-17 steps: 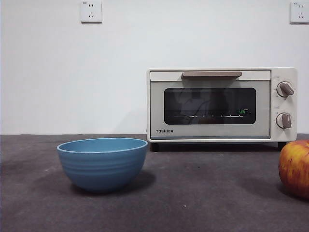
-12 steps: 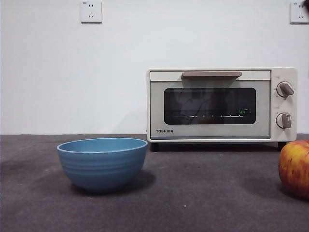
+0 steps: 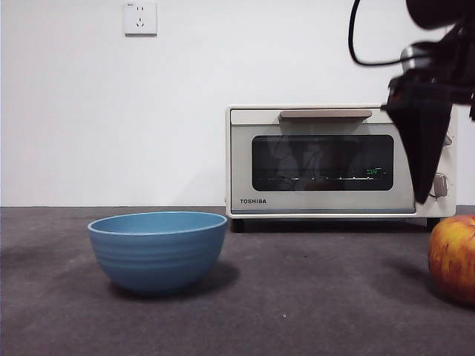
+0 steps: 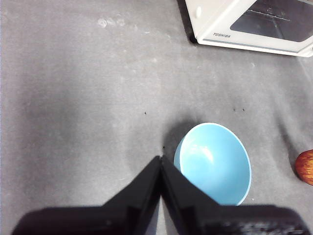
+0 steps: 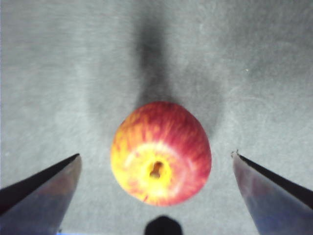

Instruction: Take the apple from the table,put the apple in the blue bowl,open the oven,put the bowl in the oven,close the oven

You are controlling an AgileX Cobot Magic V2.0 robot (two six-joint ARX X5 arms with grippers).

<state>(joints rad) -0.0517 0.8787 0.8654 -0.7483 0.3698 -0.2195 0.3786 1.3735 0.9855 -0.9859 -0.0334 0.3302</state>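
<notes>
the right gripper [image 5: 156, 161] hangs above the apple [image 5: 161, 152] with its jaws spread wide, one on each side of the fruit and neither touching it. in the front view that gripper [image 3: 424, 194] comes down dark from the top right corner, a black cable looped beside it, and it covers the oven's [image 3: 334, 159] knob side; the apple [image 3: 453, 258] sits low at the right edge, below the jaw tip and apart from it. nothing lies between the jaws and the fruit.

the apple is red with yellow-orange streaks and a dark stem dimple facing up, resting on the dark grey table [image 3: 312, 297] in its own shadow.

the left gripper [image 4: 160, 161] has its jaws pressed together (tips meeting in a point) just beside the blue bowl [image 4: 213, 163], which stands empty and upright, well left of the apple. behind, the oven's door is closed, and a wall socket [image 3: 140, 18] sits high on the white wall.
</notes>
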